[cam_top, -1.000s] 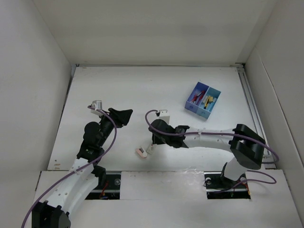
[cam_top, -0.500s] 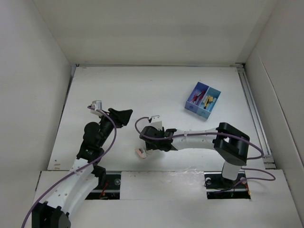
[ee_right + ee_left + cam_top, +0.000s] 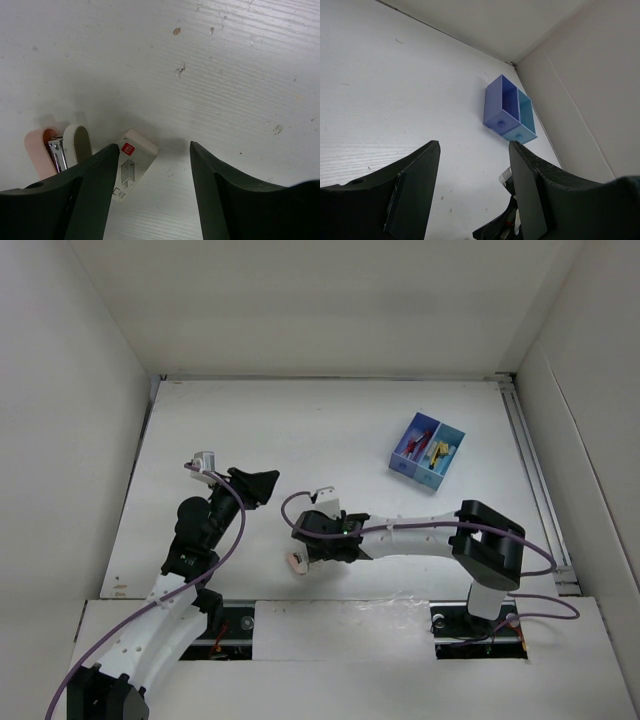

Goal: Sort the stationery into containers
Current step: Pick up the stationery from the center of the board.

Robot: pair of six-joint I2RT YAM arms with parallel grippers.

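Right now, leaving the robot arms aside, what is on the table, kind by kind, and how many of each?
Two-compartment blue box: 1
Cream block with a red label: 1
Pink-and-cream stapler-like piece: 1
Total: 3, not counting the pieces inside the box, which are too small to count.

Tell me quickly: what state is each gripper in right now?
Left gripper: open, holding nothing.
Right gripper: open above a box of staples, not gripping it.
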